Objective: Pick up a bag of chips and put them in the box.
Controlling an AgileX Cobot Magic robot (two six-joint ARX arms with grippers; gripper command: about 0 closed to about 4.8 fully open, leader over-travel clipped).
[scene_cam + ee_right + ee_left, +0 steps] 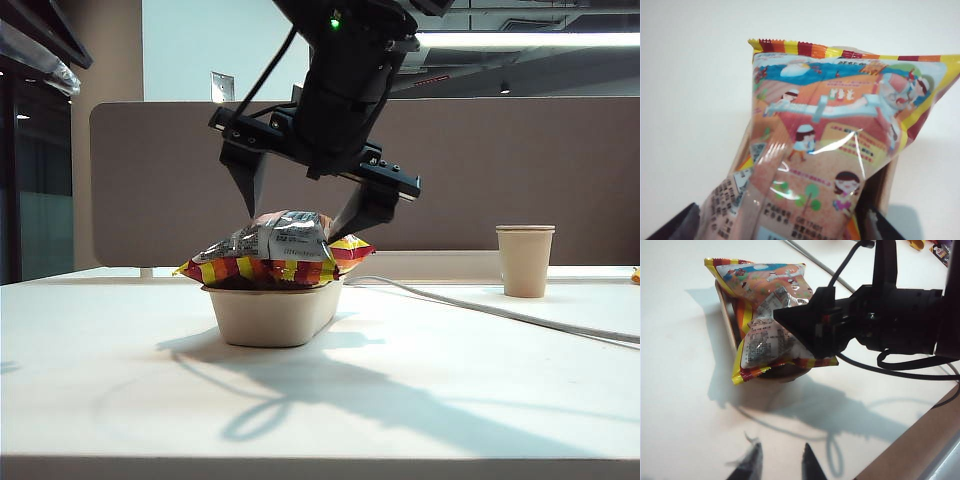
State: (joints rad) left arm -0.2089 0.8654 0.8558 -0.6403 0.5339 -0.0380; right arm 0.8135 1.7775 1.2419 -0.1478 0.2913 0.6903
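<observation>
The bag of chips (280,245) lies tilted across the top of the beige box (272,315), its striped ends overhanging the rim. My right gripper (293,226) hangs over it from above, with one finger on each side of the bag's raised middle. In the right wrist view the bag (830,140) fills the space between the spread fingers of that gripper (782,227), and a strip of the box wall (885,185) shows beside it. The left wrist view shows the bag (770,315) on the box (727,320) under the right arm's dark finger (805,322). My left gripper (782,452) hovers nearly closed and empty over bare table, away from the box.
A beige paper cup (524,260) stands at the right rear of the white table. A grey cable (480,308) runs across the table from behind the box toward the right. A brown partition (500,170) closes the back. The table's wooden edge (910,450) lies near my left gripper.
</observation>
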